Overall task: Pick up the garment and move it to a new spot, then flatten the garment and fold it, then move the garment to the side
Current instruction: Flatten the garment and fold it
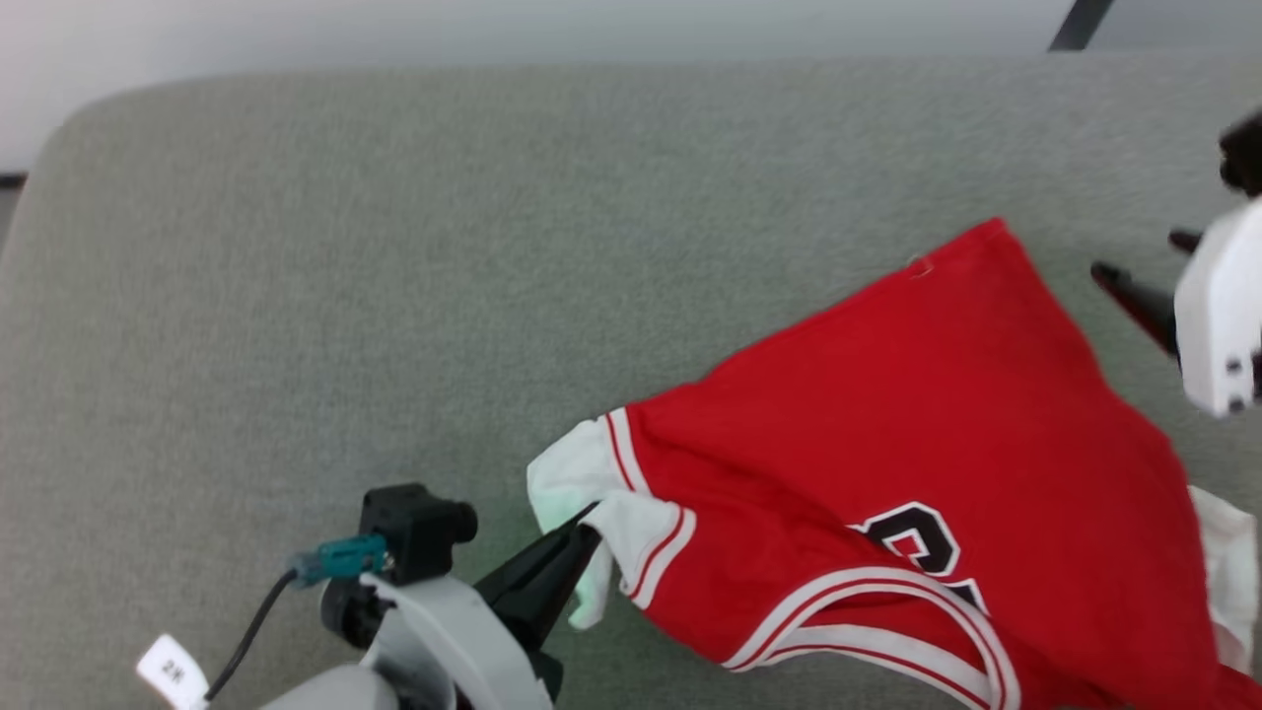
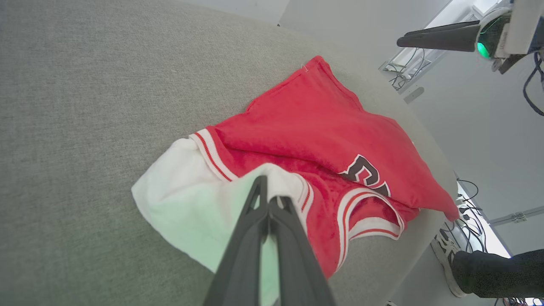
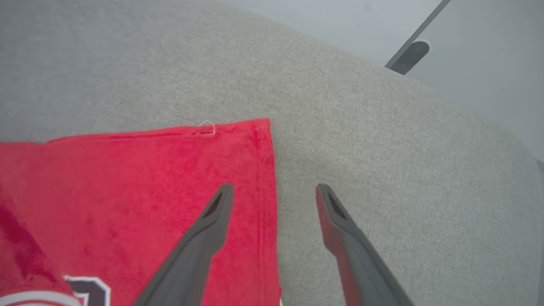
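Garment (image 1: 887, 414) is lying rumpled on the grey worktop (image 1: 394, 247), over toward its right side with the lettering partly folded under. Left hand (image 2: 270, 193) is pinching the white sleeve (image 2: 178, 191), fingers pressed together. Right hand (image 3: 274, 191) is spread wide, hovering by the hem corner (image 3: 255, 131), one finger over red cloth, the other over bare worktop.

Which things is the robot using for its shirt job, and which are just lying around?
For the job: the garment, red with white sleeves; the left tool, shut on a white sleeve; the right tool, open by a red corner.
Just there: the grey table; a person's shoe; floor cables.
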Motion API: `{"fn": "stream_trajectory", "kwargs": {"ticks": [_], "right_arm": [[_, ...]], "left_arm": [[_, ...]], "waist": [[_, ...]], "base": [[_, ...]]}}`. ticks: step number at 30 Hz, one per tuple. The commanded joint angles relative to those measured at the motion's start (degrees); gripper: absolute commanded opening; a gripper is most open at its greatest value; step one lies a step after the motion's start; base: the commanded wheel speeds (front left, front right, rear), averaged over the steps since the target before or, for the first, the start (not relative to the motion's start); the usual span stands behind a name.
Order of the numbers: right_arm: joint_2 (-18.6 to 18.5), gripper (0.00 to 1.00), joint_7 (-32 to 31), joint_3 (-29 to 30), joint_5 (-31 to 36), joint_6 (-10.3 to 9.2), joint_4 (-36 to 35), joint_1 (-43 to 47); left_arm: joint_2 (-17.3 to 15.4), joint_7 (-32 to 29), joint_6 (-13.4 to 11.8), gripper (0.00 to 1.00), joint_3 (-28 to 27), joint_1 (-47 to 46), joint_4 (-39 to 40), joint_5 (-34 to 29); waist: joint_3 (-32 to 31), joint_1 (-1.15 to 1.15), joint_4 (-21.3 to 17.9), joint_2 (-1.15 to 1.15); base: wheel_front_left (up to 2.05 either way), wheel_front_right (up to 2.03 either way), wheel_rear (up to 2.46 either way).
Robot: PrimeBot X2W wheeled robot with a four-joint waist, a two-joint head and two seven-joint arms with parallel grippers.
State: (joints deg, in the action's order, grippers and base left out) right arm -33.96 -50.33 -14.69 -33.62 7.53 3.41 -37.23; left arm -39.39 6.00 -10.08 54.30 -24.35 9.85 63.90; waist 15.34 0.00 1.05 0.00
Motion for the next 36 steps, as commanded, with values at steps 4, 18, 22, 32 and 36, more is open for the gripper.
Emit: {"fn": "stream_trajectory", "kwargs": {"ticks": [4, 18, 22, 32, 36], "right_arm": [[0.54, 1.0, 1.84, -5.75, 1.29, -0.09, 10.83, -8.7], [-0.89, 0.48, 4.55, -18.74, -3.31, -0.08, 28.06, -16.54], [-0.96, 0.0, 6.1, -20.08, -4.97, -0.07, 29.8, -17.56], [1.36, 0.0, 21.05, -14.99, -6.84, -0.09, 35.38, -21.4], [2.58, 0.0, 26.36, -12.67, -5.8, -0.09, 38.31, -23.86]], "left_arm": [[1.62, -0.13, 1.21, 0.0, 0.24, -2.57, -0.98, -1.29], [4.12, 1.28, 2.91, 0.0, 0.21, -4.89, -3.73, -2.11], [4.33, 1.87, 3.16, 0.0, 0.06, -5.25, -4.01, -2.53], [2.89, 4.76, 2.51, 0.0, -3.14, -7.35, -5.68, -3.46], [1.91, 5.12, 3.55, 0.0, -5.9, -10.87, -7.03, -2.89]], "waist": [[6.26, 0.0, 4.67, 0.0], [9.77, 0.0, 7.03, 0.0], [9.11, 0.0, 6.5, 0.0], [3.54, 0.0, 4.6, 0.0], [1.63, 0.0, 3.56, 0.0]], "base": [[0.0, 0.0, 0.0], [0.0, 0.0, 0.0], [0.0, 0.0, 0.0], [0.0, 0.0, 0.0], [0.0, 0.0, 0.0]]}}
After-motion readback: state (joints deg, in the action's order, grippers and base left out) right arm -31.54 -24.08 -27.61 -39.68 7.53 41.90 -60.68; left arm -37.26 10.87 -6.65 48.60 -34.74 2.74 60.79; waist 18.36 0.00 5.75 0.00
